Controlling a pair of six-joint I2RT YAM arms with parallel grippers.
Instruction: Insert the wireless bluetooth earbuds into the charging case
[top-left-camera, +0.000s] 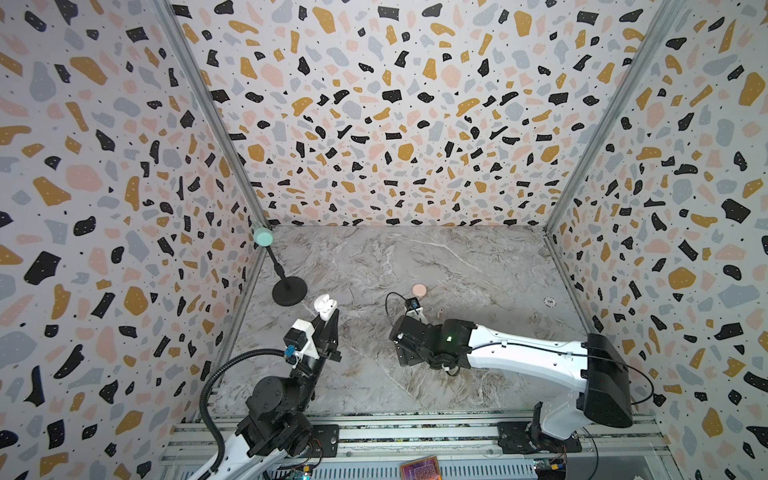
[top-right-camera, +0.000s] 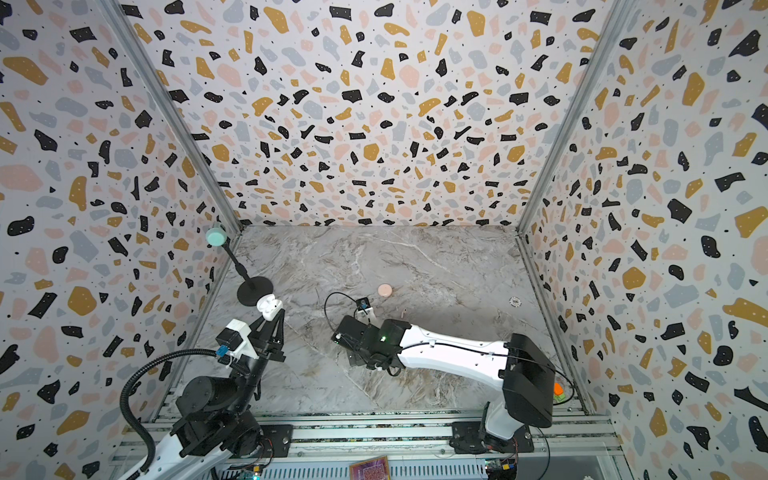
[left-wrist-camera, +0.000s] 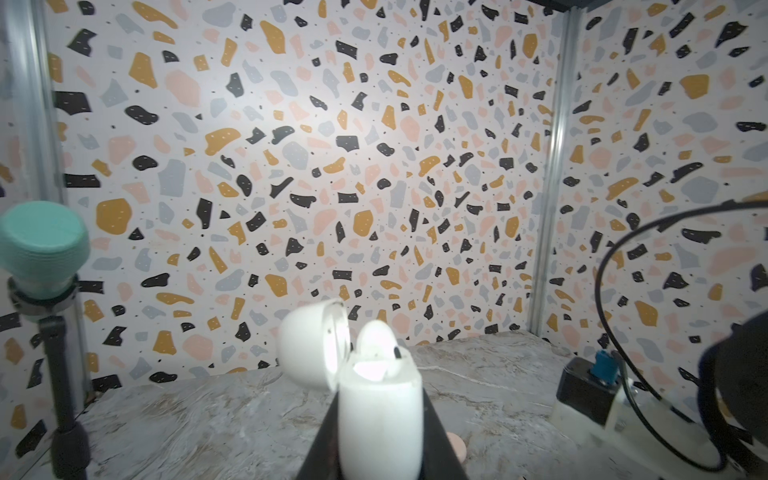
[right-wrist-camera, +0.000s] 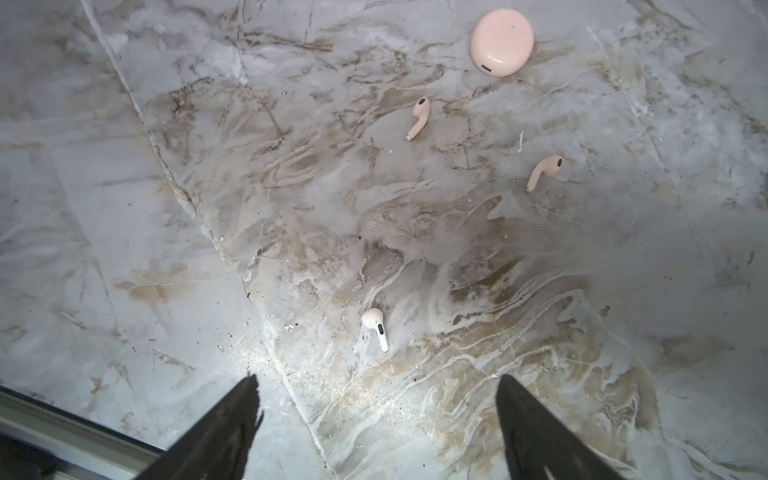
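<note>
My left gripper (top-left-camera: 328, 320) (left-wrist-camera: 379, 415) is shut on a white charging case (top-left-camera: 325, 305) (left-wrist-camera: 380, 390) and holds it upright above the table, lid open. One white earbud (left-wrist-camera: 376, 338) sits in the case. My right gripper (right-wrist-camera: 376, 382) hangs open over the marble table with nothing between its fingers. Just ahead of its fingertips a white earbud (right-wrist-camera: 375, 328) lies on the table. Farther off lie two pale pink earbuds (right-wrist-camera: 419, 117) (right-wrist-camera: 544, 170) and a shut pink case (right-wrist-camera: 502, 41) (top-left-camera: 418, 289). In both top views the right arm's wrist (top-left-camera: 432, 340) hides its fingers.
A black stand (top-left-camera: 289, 291) with a teal cap (top-left-camera: 262, 237) rises at the back left, close to the held case. A small white disc (top-left-camera: 550, 301) lies at the right. Patterned walls close three sides. An aluminium rail (right-wrist-camera: 62, 419) runs near the right gripper.
</note>
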